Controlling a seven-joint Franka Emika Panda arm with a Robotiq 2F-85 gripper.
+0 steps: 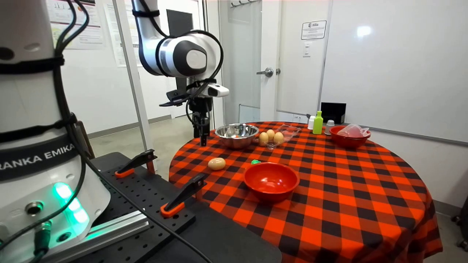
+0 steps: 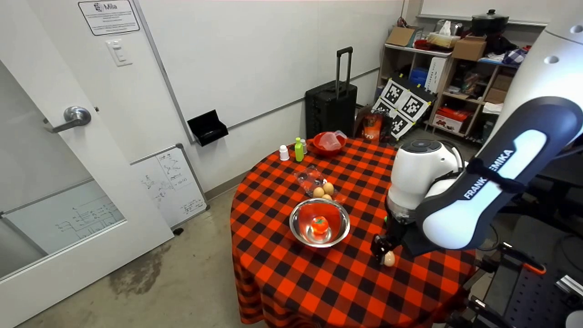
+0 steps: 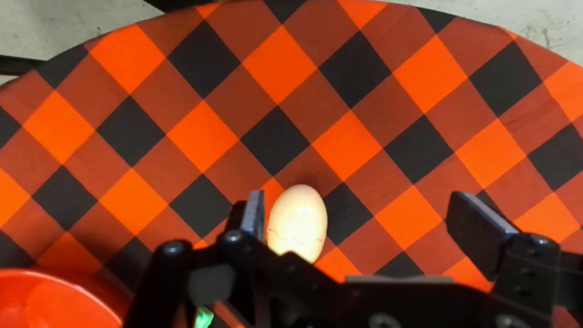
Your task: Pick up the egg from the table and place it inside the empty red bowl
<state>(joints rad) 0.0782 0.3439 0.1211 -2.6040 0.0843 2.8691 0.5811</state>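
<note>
The pale beige egg [image 1: 216,164] lies on its side on the table [image 1: 347,175] with the red-and-black checkered cloth; it also shows in an exterior view [image 2: 389,258] and in the wrist view [image 3: 298,223], its lower end covered by a finger. A thin crack line runs across it. The red bowl [image 1: 271,180] stands upright and empty beside the egg; its rim shows at the lower left of the wrist view [image 3: 50,300]. My gripper [image 3: 357,205] is open and empty above the egg, which appears close to the left finger. The gripper also shows in an exterior view [image 1: 200,139].
A shiny metal bowl [image 2: 319,223] holding a tomato [image 2: 319,225] stands near the gripper. Several eggs [image 1: 270,137] sit in a clear carton behind it. A small green item [image 1: 255,161] lies by the red bowl. A green bottle [image 1: 317,123] and darker red bowl [image 1: 349,140] stand farther back.
</note>
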